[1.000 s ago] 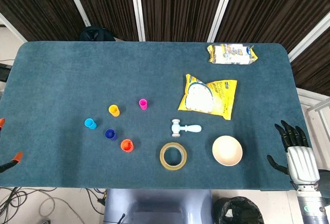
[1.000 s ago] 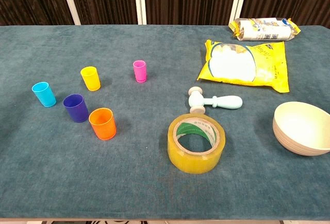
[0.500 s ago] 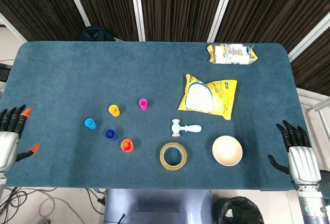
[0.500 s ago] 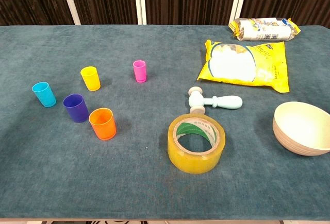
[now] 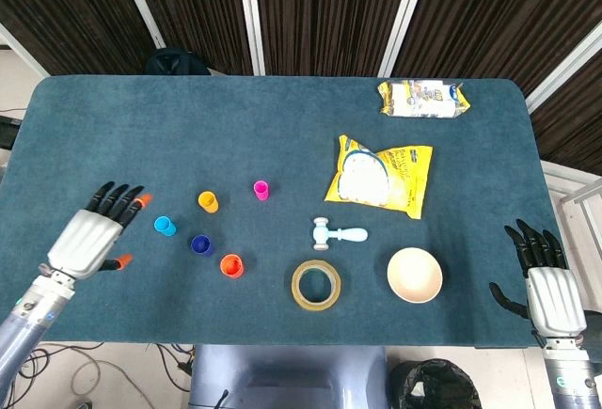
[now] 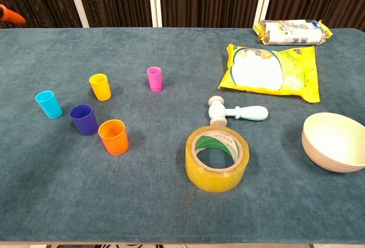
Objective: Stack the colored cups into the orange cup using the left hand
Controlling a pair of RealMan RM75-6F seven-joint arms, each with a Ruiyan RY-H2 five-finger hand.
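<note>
The orange cup (image 5: 230,265) (image 6: 113,137) stands upright near the table's front. Close behind it are the dark blue cup (image 5: 200,244) (image 6: 83,119), the light blue cup (image 5: 165,227) (image 6: 48,104), the yellow cup (image 5: 208,202) (image 6: 100,86) and the pink cup (image 5: 261,189) (image 6: 154,78), all upright and apart. My left hand (image 5: 94,232) hovers over the table left of the light blue cup, fingers spread, holding nothing. In the chest view only an orange fingertip (image 6: 10,14) shows at the top left. My right hand (image 5: 546,282) hangs off the table's right front corner, fingers apart and empty.
A roll of yellow tape (image 5: 315,285) (image 6: 217,158) lies right of the orange cup. Behind it is a small toy hammer (image 5: 338,233) (image 6: 236,112). A cream bowl (image 5: 415,275) (image 6: 335,141), a yellow snack bag (image 5: 381,174) (image 6: 272,71) and a second packet (image 5: 422,99) (image 6: 291,31) fill the right side.
My left hand has moved in from the table's left edge over the cloth, toward the light blue cup. The cups and my right hand have stayed put.
</note>
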